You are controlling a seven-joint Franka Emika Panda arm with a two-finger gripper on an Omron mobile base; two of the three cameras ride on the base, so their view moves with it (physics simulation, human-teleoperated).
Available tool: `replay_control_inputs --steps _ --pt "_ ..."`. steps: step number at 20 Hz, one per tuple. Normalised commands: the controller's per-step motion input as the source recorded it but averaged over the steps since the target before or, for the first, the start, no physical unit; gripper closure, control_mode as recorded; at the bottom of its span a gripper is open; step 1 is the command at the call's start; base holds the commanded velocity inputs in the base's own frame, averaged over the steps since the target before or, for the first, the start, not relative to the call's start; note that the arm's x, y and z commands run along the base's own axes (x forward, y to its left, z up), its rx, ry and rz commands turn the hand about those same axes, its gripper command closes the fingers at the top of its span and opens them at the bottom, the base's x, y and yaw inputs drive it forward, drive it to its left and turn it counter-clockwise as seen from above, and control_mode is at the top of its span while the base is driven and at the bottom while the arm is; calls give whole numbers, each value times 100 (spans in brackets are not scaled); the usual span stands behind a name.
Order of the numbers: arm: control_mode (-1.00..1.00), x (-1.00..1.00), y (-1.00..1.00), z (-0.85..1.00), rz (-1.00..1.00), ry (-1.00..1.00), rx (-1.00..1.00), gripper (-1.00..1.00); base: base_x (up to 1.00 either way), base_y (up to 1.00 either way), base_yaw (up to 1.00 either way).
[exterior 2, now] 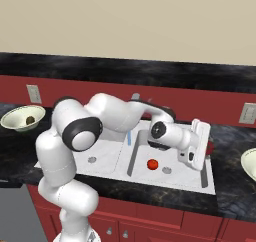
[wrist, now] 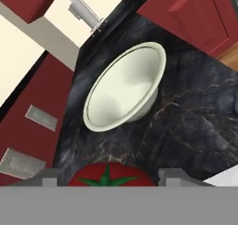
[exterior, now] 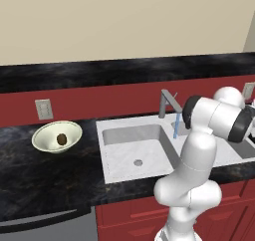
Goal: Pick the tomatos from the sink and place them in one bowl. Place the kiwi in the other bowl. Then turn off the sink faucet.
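A tomato is sitting right up against my camera, green calyx facing the lens, tucked between my two fingertips. So my end effector is closed to a middling gap and holding that tomato, as far as I can judge from the hand view. In the right base view the red of it just peeks out past the hand.

Everything below is relative to the sink. My hand hangs over its right edge, pointed out toward the empty cream bowl on the dark worktop beyond that side. I reckon I'm carrying it there because that bowl is free. The other bowl, left of the sink, already has the kiwi in it, standing roughly on end, long axis pointing up and a bit back.

The second tomato is down in the right basin, beside the drain. A tomato's round, so no long axis to speak of, just the stem end toward my palm.

The faucet stands behind the divider, spout slanting forward, and a blue stream is running, so that's not off yet.
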Motion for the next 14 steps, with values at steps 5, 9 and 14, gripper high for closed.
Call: replay_control_inputs --steps 5,9,14 --pt "-100 0 -10 61 -7 -4 0 100 0 0 0" --pt "-100 0 -24 40 -7 0 0 100 0 0 0" --pt "-100 0 -39 31 -4 0 9 100 0 0 0"
